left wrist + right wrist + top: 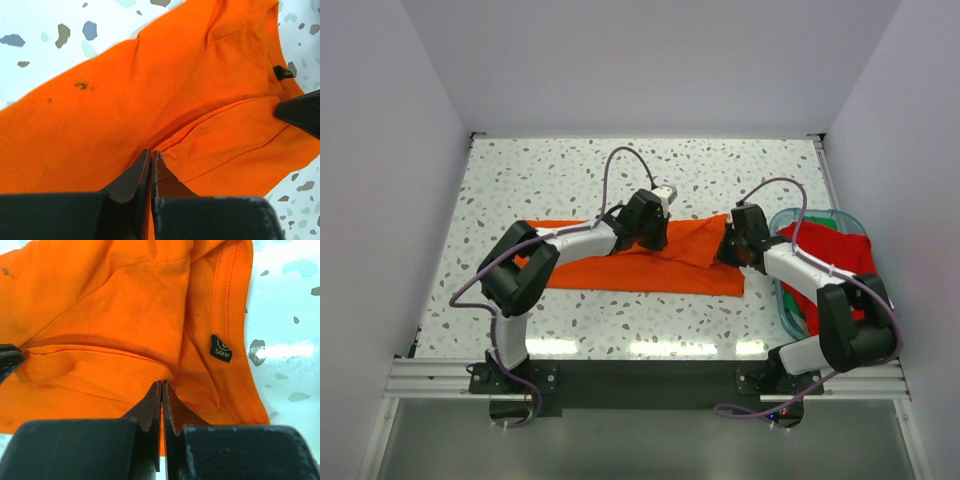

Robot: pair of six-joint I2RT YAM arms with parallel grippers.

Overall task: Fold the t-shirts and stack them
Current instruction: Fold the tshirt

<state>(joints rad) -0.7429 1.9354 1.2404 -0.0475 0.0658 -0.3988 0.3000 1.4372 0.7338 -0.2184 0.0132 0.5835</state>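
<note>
Pinching the orange t-shirt [620, 268] spread on the counter [560, 170], the left hand [151, 153] and right hand [162, 385] were clamped on its cloth, folding already under way, the red t-shirt [835, 250] heaped in the bin [810, 212].

Speckled table [620, 170] — orange t-shirt [650, 268], bin [820, 212]

open table [570, 175] behind orange shirt [660, 268]; bin [817, 211] blocks right.

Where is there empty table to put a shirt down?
The widest bare patch of table is the far strip between the back wall and the orange t-shirt. A thinner strip runs between it and the arm bases. Crowded: mid-table, where left claw and right claw pinch it, and the right side, with the bin and red t-shirt.
</note>
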